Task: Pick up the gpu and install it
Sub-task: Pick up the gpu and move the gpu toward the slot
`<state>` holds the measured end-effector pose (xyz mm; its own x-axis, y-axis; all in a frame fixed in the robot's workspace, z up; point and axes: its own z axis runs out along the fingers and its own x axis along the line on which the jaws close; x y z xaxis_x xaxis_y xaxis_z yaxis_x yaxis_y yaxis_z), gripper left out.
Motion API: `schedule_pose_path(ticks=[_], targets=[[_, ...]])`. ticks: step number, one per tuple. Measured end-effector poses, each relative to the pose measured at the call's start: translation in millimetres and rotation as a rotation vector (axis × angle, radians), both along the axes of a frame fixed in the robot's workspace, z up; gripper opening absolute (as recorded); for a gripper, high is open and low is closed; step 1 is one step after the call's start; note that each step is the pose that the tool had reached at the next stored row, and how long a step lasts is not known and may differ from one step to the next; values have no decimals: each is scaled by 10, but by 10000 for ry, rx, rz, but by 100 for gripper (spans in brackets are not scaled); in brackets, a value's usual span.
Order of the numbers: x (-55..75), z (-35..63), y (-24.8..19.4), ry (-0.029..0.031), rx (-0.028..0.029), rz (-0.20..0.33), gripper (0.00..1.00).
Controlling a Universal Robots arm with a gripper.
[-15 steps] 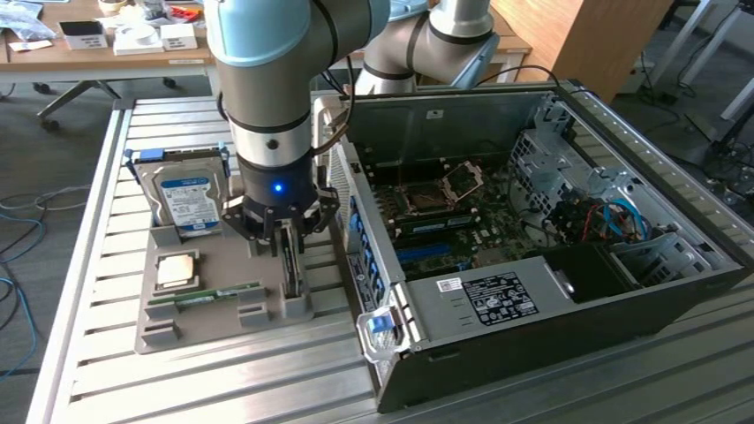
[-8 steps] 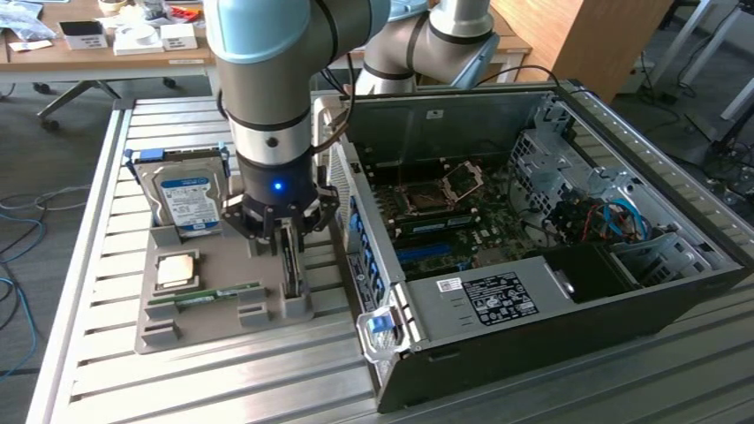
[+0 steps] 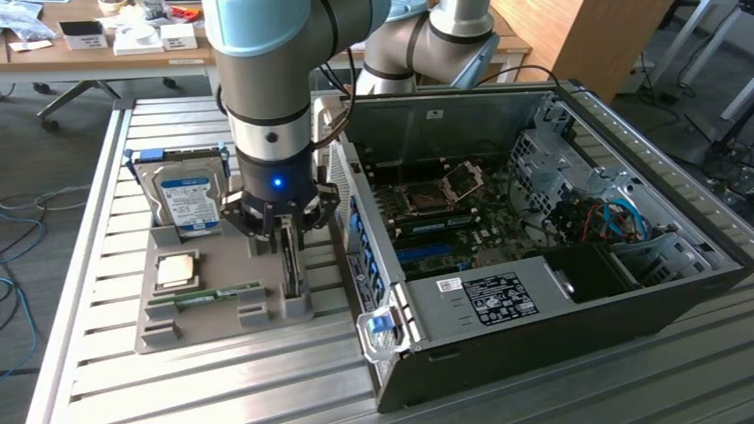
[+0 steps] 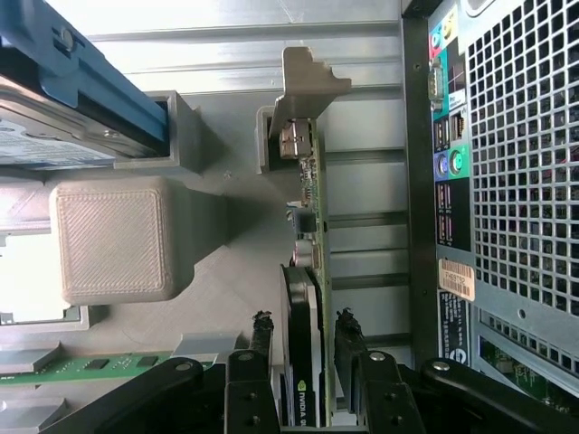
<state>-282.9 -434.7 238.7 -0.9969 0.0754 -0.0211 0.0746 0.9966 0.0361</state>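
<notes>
The gpu point(image 3: 291, 278) is a thin dark card standing on its edge in a slot of the grey holder point(image 3: 177, 322), beside the computer case. In the wrist view the gpu point(image 4: 301, 371) shows its black shroud and green board edge. My gripper point(image 3: 286, 238) hangs straight down over the card's upper end. It is open. In the wrist view my gripper point(image 4: 305, 330) straddles the card, with one black finger point(image 4: 261, 336) on each side and a small gap to the card on both.
The holder also carries a silver hard drive point(image 3: 189, 205) with a blue-white label, a square processor point(image 3: 177, 269) and a green memory stick point(image 3: 219, 294). The open computer case point(image 3: 659, 291) lies at the exterior view's right, motherboard point(image 3: 442, 212) exposed. Its perforated rear panel point(image 4: 525, 154) stands close to the card.
</notes>
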Motion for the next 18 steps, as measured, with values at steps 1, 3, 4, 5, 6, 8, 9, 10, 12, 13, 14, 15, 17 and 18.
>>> schedule_pose_path(ticks=[1, 3, 4, 5, 6, 8, 9, 10, 12, 13, 14, 15, 17, 18], targets=[[0, 0, -1, 0, 0, 1, 42], [0, -5, -1, 1, 0, 1, 42], [0, -13, -1, 0, 0, 0, 42], [0, -23, -2, -2, -1, 1, 42], [0, -33, -1, -4, 0, 1, 42], [0, -40, -2, -3, -1, 1, 42], [0, -40, -2, -3, -2, 1, 42], [0, -40, -2, -3, -1, 1, 42], [0, -41, -1, -5, 0, 1, 42], [0, -41, -1, -5, 0, 1, 42], [0, -41, -2, -4, -1, 1, 42], [0, -41, -1, -4, 0, 1, 42], [0, -41, -1, -4, 0, 1, 42], [0, -41, -1, -4, 0, 1, 42]])
